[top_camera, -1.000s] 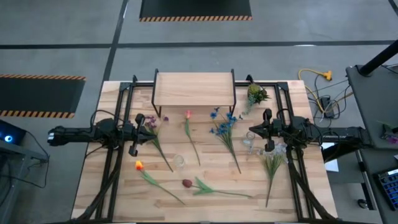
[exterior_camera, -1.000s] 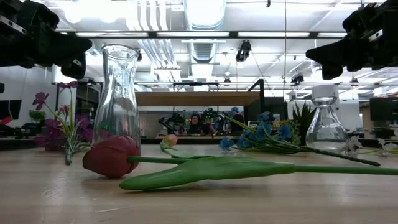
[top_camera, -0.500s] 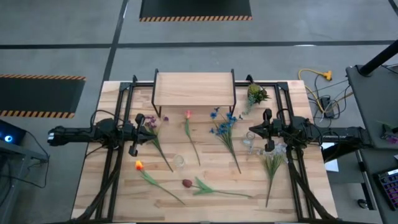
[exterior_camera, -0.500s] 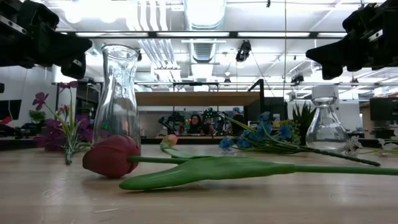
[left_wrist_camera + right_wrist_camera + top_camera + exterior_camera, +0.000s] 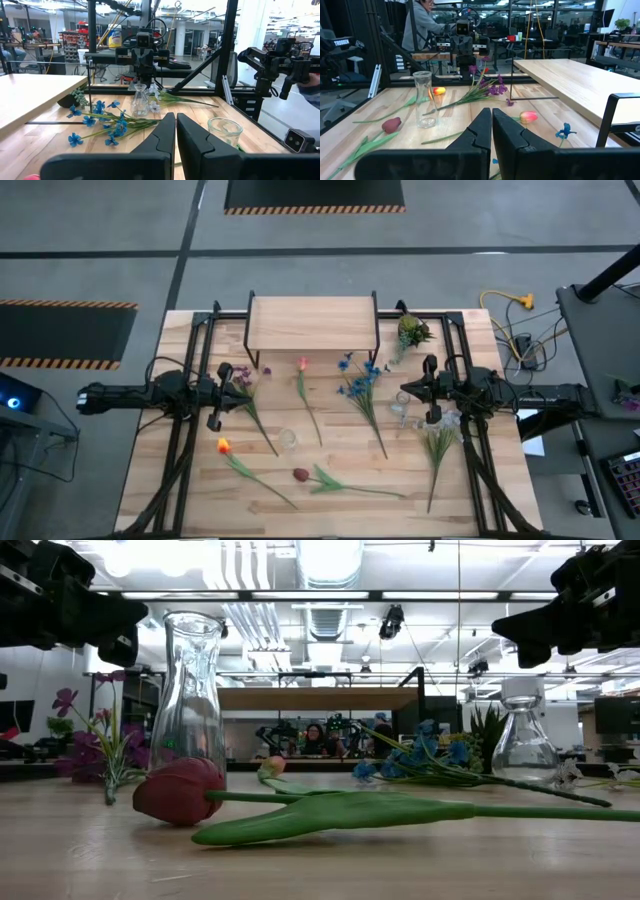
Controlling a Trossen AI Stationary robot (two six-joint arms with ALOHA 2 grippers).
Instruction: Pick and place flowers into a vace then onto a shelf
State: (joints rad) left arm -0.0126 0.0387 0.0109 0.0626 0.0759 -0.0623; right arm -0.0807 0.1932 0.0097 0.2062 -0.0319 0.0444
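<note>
Two vases (image 5: 288, 438) (image 5: 401, 410) stand among your scattered flowers (image 5: 362, 392); both grippers (image 5: 212, 392) (image 5: 428, 394) hover closed; shelf (image 5: 313, 324) behind.

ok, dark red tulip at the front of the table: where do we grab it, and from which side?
Probably mid-stem, from straight above. The dark red tulip lies flat, its stem running toward the robot's right with a broad leaf partway along; the bare stretch between bloom and leaf looks easiest. The left gripper seems closer than the right gripper.
</note>
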